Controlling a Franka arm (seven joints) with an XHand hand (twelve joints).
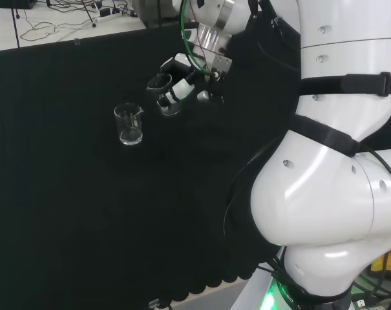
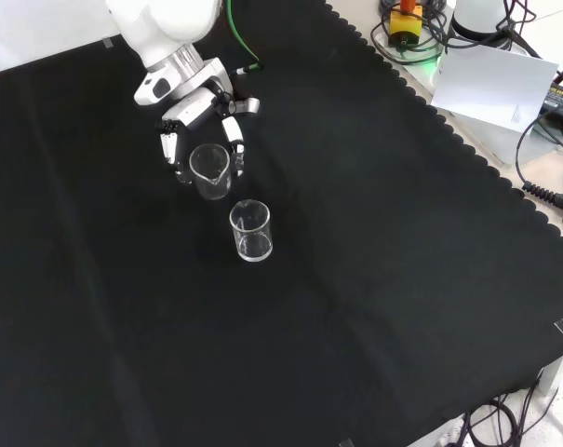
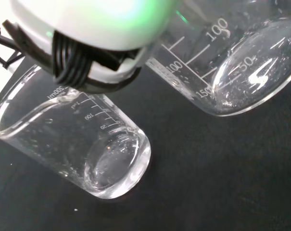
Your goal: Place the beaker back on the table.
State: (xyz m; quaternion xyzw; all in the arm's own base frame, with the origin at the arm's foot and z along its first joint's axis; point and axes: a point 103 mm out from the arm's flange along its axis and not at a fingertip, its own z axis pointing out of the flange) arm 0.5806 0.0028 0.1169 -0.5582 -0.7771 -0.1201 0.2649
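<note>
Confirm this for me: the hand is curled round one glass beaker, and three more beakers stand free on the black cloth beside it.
Not three. The front view shows just one free beaker standing on the black cloth, below the held one. The rest holds: the hand has its fingers round one glass beaker.

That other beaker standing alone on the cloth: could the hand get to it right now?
Probably not yet. The hand has its fingers around one beaker, so it is occupied. The free beaker stands close by on bare black cloth, with nothing between them.
</note>
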